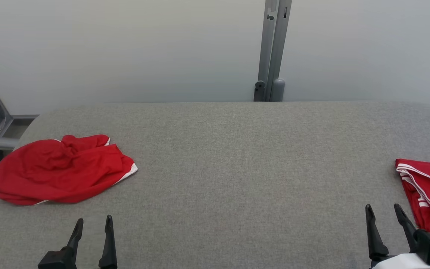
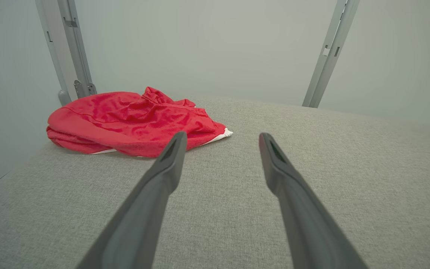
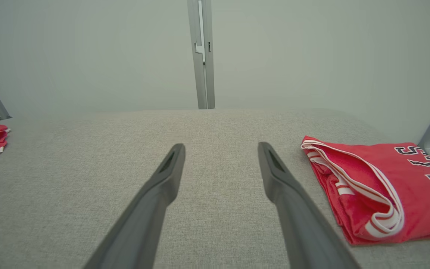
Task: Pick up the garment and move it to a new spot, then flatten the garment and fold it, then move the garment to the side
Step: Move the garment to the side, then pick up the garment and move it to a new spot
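At the far left of the grey tabletop, a crumpled red garment is seen heaped close to the left edge. In the head view its long axis runs roughly from 9 to 3 o'clock, and a white-trimmed corner is turned toward the 3 o'clock end. From the left claw the heap is found at about 11 o'clock, near but apart, with bare tabletop between them; the trimmed corner is found at about 1 o'clock. The left claw is held low at the near edge with its fingers pointed toward 12 o'clock, spread wide and with nothing between them. The middle of the tabletop is left bare. At the lower right the right claw is likewise held low, fingers parted and empty, leaning slightly toward 11 o'clock. Just beside it, at about 2 o'clock, a folded red jersey with white stripes and dark lettering is laid at the right edge. That piece is judged to be already folded and set aside, so the crumpled heap is taken as the thing to be picked up, a step not yet begun. The left arm is judged much the nearer. A reach forward and slightly to the left would be called for, with the pinch perhaps best placed on the raised folds at the top of the heap or on the trimmed corner.
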